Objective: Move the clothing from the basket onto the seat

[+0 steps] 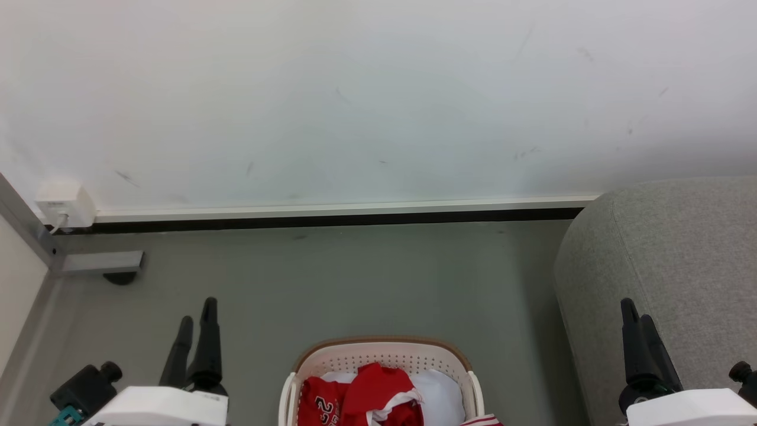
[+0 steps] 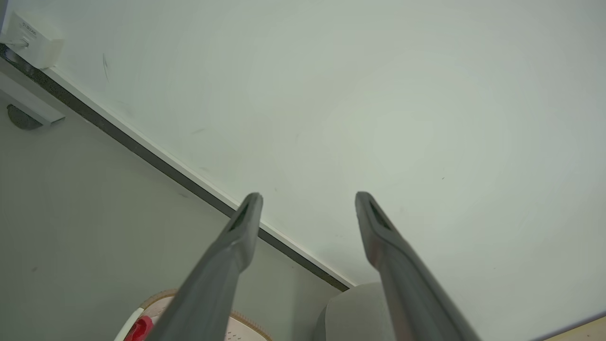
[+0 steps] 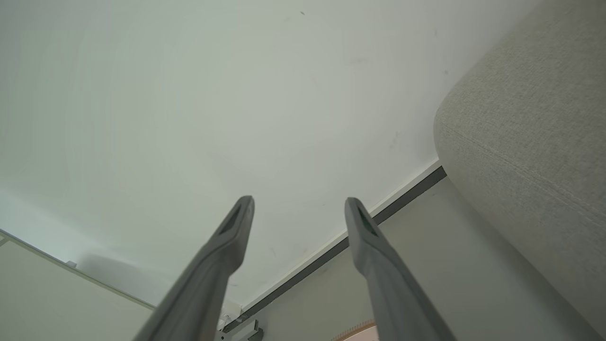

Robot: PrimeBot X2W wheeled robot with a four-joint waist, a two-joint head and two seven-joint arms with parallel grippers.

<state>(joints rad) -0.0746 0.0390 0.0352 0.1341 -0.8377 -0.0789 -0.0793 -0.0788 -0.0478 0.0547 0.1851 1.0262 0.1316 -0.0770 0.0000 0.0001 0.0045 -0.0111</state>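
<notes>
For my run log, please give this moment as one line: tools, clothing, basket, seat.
left tool: open, empty | right tool: open, empty | clothing: in basket | seat: right of basket | grasp: none yet

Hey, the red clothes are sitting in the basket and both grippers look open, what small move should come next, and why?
Probably lower the right gripper toward the red clothing in the basket. Its fingers stand open and empty, the clothing lies piled there, and the seat is on that arm's side, so the carry looks short.
</notes>
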